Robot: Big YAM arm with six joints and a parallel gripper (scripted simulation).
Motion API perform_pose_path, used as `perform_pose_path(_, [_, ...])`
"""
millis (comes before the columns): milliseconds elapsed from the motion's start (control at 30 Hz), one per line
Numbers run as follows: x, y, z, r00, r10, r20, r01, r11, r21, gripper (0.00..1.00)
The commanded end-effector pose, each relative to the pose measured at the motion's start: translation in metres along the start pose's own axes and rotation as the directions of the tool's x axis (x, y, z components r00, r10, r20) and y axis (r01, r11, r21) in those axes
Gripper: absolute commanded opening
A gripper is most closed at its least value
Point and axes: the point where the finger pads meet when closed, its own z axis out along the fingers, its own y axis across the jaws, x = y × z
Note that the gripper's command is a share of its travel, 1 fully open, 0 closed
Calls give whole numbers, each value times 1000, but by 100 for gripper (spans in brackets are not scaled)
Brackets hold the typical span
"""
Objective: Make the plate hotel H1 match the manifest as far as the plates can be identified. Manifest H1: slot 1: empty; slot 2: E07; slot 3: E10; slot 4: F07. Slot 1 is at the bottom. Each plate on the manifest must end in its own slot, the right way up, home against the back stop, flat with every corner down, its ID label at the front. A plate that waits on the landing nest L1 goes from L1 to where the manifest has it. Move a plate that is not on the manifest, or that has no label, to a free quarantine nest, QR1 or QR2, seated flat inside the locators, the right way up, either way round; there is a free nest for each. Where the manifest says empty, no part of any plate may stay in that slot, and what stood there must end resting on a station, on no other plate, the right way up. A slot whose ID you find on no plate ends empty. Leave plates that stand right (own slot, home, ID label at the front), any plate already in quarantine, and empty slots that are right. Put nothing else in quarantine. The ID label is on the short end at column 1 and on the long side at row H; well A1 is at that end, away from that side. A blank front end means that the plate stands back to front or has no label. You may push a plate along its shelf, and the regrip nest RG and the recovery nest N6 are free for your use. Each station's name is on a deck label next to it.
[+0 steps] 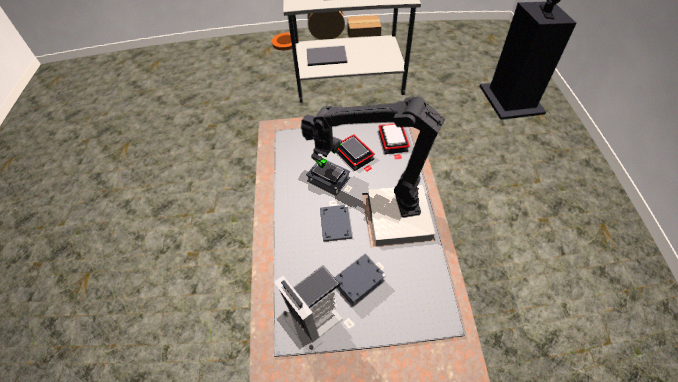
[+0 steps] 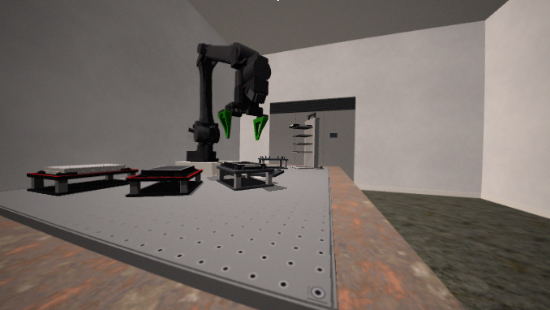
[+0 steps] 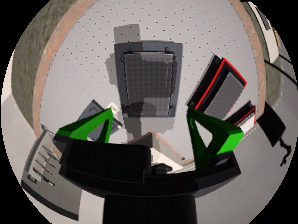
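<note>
My gripper (image 1: 320, 161) is open and empty. Its green fingers (image 2: 242, 123) hang well above a dark plate (image 1: 328, 174) that lies flat on a black nest at the far left of the deck. The wrist view shows this plate (image 3: 148, 78) ahead of the fingers. The plate hotel H1 (image 1: 307, 304) stands at the near left corner of the deck. It also shows far back in the exterior view (image 2: 304, 142), where its shelves are too small to read. No plate label is readable.
Two red-edged nests stand at the far end, one with a dark plate (image 1: 356, 151) and one with a white plate (image 1: 394, 136). An empty nest (image 1: 335, 222) lies mid-deck and another (image 1: 360, 278) beside the hotel. The arm's base block (image 1: 402, 220) is at the right.
</note>
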Motion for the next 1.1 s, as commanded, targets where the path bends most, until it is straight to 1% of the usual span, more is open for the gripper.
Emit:
perform_pose_path(0, [-7, 7, 8, 1000, -1, 18, 1, 1000, -2, 100])
perform_pose_path(67, [-7, 7, 15, 1000, -1, 18, 1, 1000, -2, 100])
perform_pose_path(167, [-7, 7, 16, 1000, -2, 18, 2, 1000, -2, 100])
perform_pose_path(200, [-14, 7, 11, 999, -2, 33, 3, 1000, -3, 100])
perform_pose_path(300, [-15, 7, 8, 999, -3, 39, 3, 1000, -4, 100])
perform_pose_path(1067, [-15, 7, 8, 999, -3, 38, 3, 1000, -4, 100])
